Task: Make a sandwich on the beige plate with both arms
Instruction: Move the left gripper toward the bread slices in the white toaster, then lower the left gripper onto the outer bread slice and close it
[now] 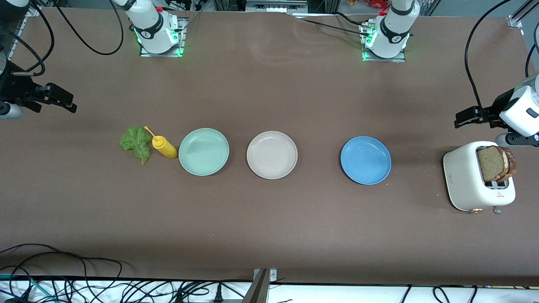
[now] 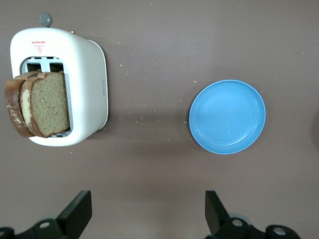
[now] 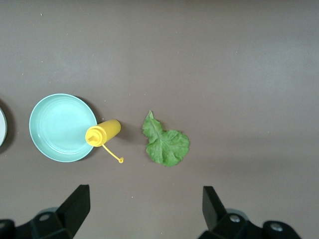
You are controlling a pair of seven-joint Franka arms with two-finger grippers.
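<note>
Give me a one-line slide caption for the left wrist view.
Open left pincer above the table, facing toaster with two bread slices and empty blue plate.

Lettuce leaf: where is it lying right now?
In the front view the lettuce leaf lies flat on the table toward the right arm's end, right beside the yellow bottle, with the mint plate next along.

Desk [image 1: 269, 219] layout: three plates in one row across the middle. Beige plate [image 1: 272, 154] sits central. Mint-green plate [image 1: 204, 151] lies toward the right arm's end; blue plate [image 1: 365, 160] toward the left arm's end, well apart from the beige one. Squeeze bottle [image 1: 164, 147] lies on its side just beside the mint-green plate; lettuce leaf [image 1: 136, 143] just beside the bottle, closer to the right arm's end. Toaster [image 1: 467, 179] stands at the left arm's end, two bread slices [image 1: 496, 163] upright in its slots.
</note>
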